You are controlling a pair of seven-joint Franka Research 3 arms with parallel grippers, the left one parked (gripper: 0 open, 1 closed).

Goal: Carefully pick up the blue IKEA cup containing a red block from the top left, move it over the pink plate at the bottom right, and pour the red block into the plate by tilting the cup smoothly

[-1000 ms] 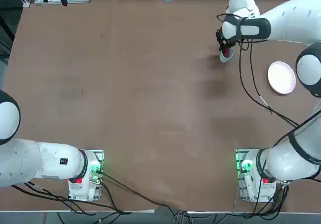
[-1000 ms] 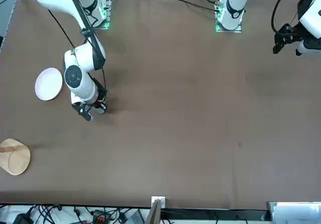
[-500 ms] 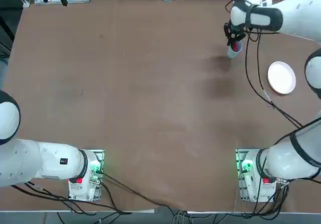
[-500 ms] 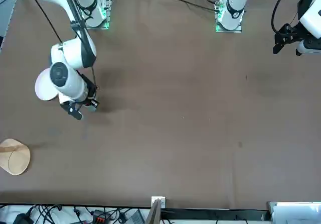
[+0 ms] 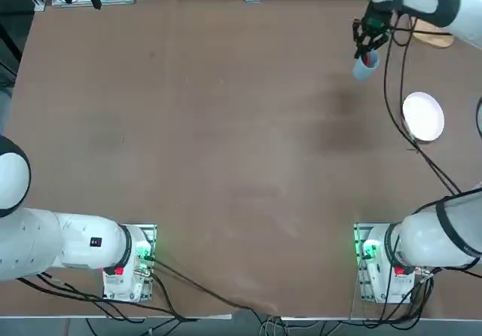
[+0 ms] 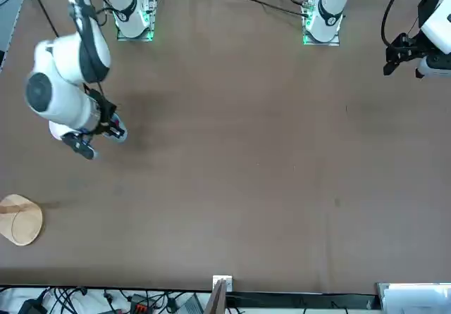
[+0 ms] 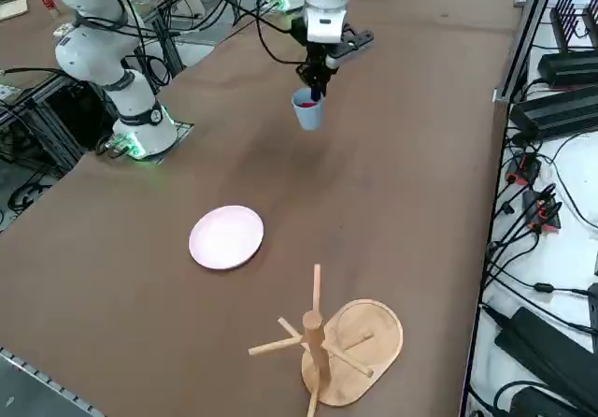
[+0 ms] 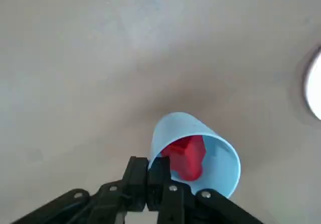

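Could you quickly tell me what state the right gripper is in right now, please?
Right gripper: shut on the cup rim, held in the air above the table, block inside.

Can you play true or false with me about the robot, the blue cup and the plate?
1. The right gripper is shut on the cup's rim. True.
2. The cup is empty. False: the red block is inside it.
3. The cup is right over the plate. False: it hangs in the air off to one side of the plate.
4. The plate has nothing on it. True.
5. The wooden stand lies flat on its side. False: it stands upright near the plate.
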